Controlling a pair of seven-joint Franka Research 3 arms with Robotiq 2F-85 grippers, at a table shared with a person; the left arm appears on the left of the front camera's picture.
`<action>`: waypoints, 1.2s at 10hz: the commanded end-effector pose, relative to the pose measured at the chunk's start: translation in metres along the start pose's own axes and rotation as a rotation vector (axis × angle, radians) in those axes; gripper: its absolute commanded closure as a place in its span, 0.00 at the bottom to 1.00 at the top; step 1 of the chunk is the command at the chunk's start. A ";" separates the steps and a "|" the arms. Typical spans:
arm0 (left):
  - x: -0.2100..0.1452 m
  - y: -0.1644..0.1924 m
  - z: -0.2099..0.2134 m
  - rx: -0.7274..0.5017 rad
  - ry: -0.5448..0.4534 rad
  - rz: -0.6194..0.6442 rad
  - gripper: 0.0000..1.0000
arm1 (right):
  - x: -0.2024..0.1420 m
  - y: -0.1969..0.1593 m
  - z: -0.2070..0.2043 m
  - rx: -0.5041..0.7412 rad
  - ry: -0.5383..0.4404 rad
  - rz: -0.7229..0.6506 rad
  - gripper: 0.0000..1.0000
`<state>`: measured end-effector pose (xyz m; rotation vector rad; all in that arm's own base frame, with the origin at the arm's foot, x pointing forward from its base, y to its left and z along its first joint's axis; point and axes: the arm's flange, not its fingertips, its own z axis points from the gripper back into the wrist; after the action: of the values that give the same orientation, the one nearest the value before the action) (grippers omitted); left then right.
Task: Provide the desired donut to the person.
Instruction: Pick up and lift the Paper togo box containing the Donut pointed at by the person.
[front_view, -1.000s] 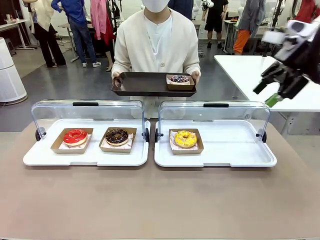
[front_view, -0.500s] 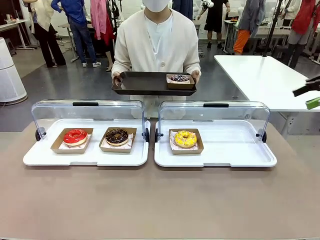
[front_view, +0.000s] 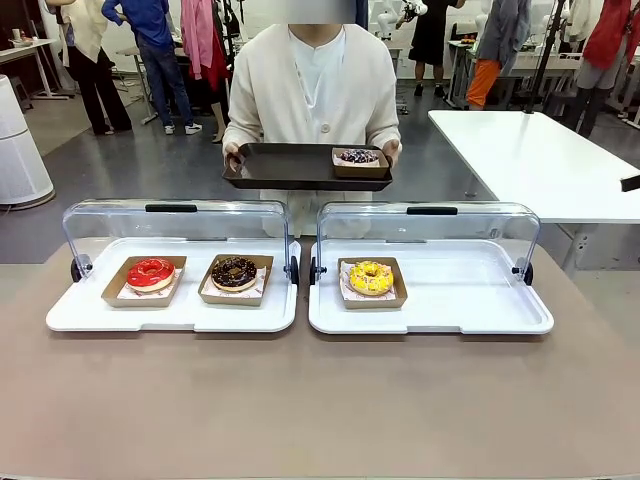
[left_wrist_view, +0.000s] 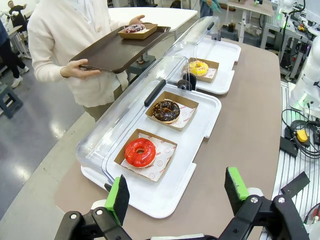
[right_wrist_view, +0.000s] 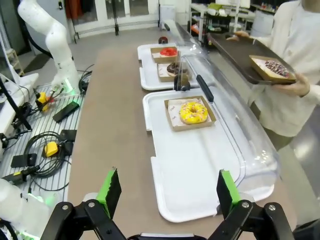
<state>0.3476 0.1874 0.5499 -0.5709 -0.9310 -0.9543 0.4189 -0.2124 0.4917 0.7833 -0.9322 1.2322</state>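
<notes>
The person (front_view: 312, 85) stands at the far side holding a dark tray (front_view: 290, 165) with a sprinkled donut (front_view: 358, 157) in a cardboard boat on it. On the table, the left white display tray (front_view: 80, 315) holds a red donut (front_view: 150, 272) and a chocolate donut (front_view: 234, 271). A yellow donut (front_view: 370, 276) lies in the right display tray (front_view: 480, 300). My left gripper (left_wrist_view: 176, 192) hangs open above the table's end, near the red donut (left_wrist_view: 140, 152). My right gripper (right_wrist_view: 167, 192) is open and empty over the other end, short of the yellow donut (right_wrist_view: 193, 112).
Both display trays have clear lids (front_view: 175, 225) standing open at the back. A white table (front_view: 530, 150) stands to the back right. Cables and boxes (right_wrist_view: 45, 150) lie on the slotted metal frame beside my table. Other people stand far off.
My right arm has pulled out of the front view to the right. The person, the tray and the donuts have stayed put.
</notes>
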 end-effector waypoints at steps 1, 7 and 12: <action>0.002 0.001 0.000 0.003 -0.004 -0.002 0.00 | 0.004 -0.008 0.011 0.021 -0.022 0.022 0.00; 0.002 0.001 0.000 0.003 -0.004 -0.002 0.00 | 0.004 -0.003 0.008 0.013 -0.005 0.007 0.00; 0.002 0.001 0.000 0.003 -0.004 -0.002 0.00 | 0.004 -0.003 0.008 0.013 -0.005 0.007 0.00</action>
<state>0.3476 0.1874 0.5499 -0.5709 -0.9310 -0.9543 0.4218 -0.2201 0.5024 0.8030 -0.9311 1.2526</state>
